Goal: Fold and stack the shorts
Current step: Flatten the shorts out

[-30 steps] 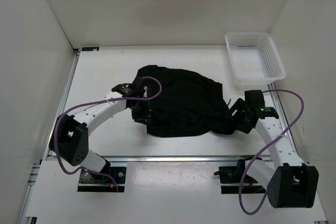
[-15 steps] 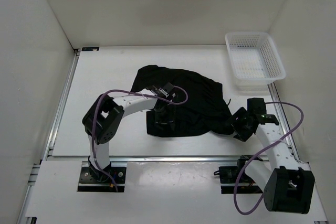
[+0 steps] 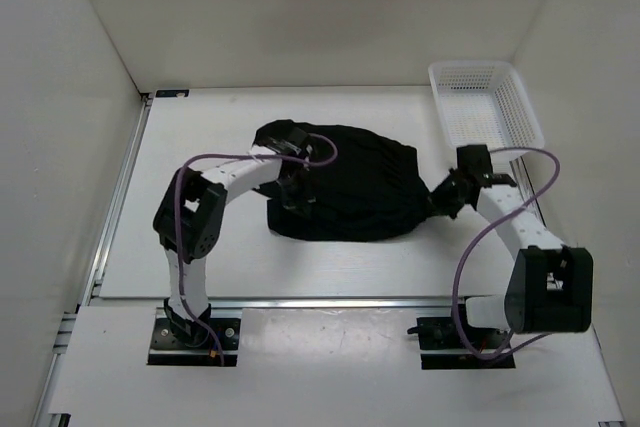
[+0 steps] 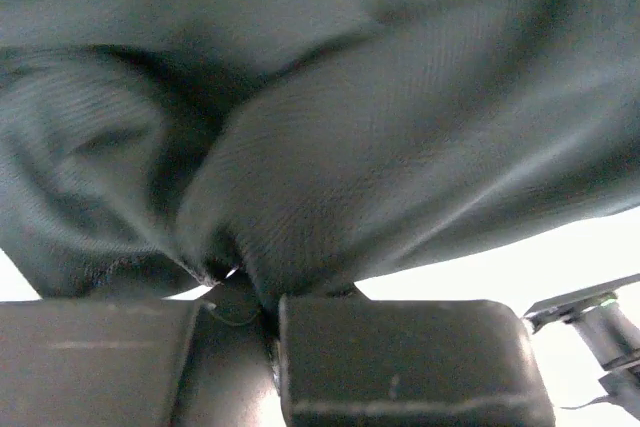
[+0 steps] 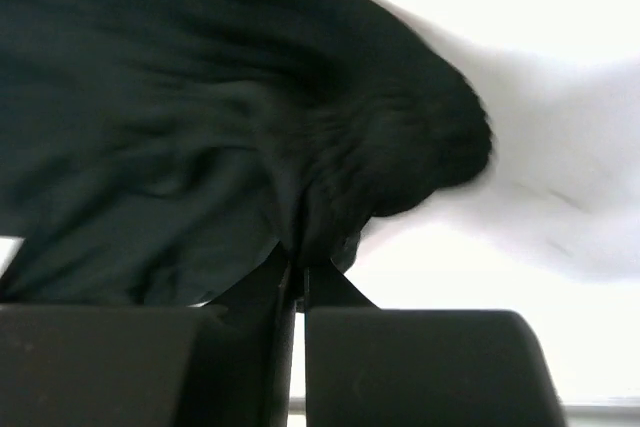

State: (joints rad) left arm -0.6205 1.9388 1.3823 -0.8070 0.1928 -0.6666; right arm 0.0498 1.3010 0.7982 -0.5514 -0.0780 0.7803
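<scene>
The black shorts (image 3: 350,187) lie bunched in the middle of the white table (image 3: 200,147). My left gripper (image 3: 293,194) sits at their left side, shut on a fold of the fabric; in the left wrist view the cloth (image 4: 330,147) is pinched between the jaws (image 4: 258,299). At the garment's right end my right gripper (image 3: 443,199) is shut on a gathered corner, and the right wrist view shows the shorts (image 5: 200,127) clamped at the fingertips (image 5: 298,267). The drawstring is not visible.
A white mesh basket (image 3: 485,112) stands at the back right corner. White walls enclose the table on three sides, and a metal rail (image 3: 125,187) runs along the left edge. Purple cables loop off both arms.
Both grippers have closed onto the shorts. The left arm swung right, then back up to the left edge of the cloth; the right arm moved up, and the shorts bunched tighter.
</scene>
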